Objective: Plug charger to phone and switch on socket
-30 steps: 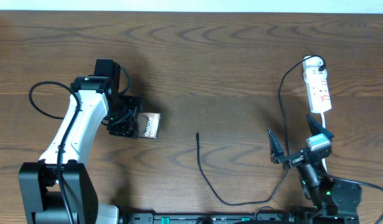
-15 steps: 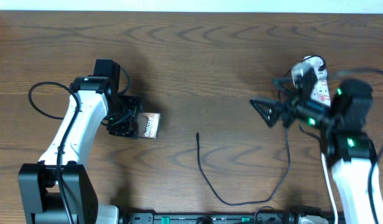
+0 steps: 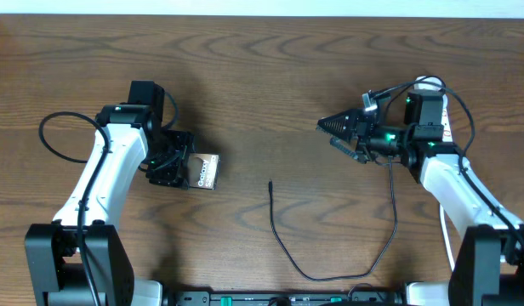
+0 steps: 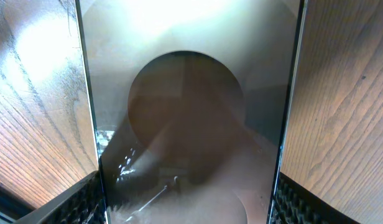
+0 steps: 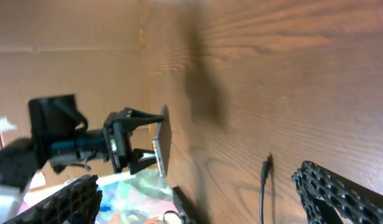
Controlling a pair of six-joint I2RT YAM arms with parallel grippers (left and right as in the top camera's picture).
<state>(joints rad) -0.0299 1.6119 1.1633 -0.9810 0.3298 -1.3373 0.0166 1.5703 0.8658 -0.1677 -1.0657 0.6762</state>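
The phone is held flat by my left gripper, which is shut on it at the table's left. In the left wrist view the phone's glossy silvery-grey face fills the space between the jaws. The charger cable lies in a loop, its plug tip at table centre. My right gripper is open and empty, pointing left, up and to the right of the tip. The right wrist view shows its open fingers, the plug tip and the phone. The socket is mostly hidden behind the right arm.
The socket's white cord runs down the right side toward the front edge. A thick black arm cable loops out at the far left. The left arm's white link slants across the left of the table.
The right arm has swung up from the front right corner and reached left, now covering most of the socket. The left arm and phone have not moved.
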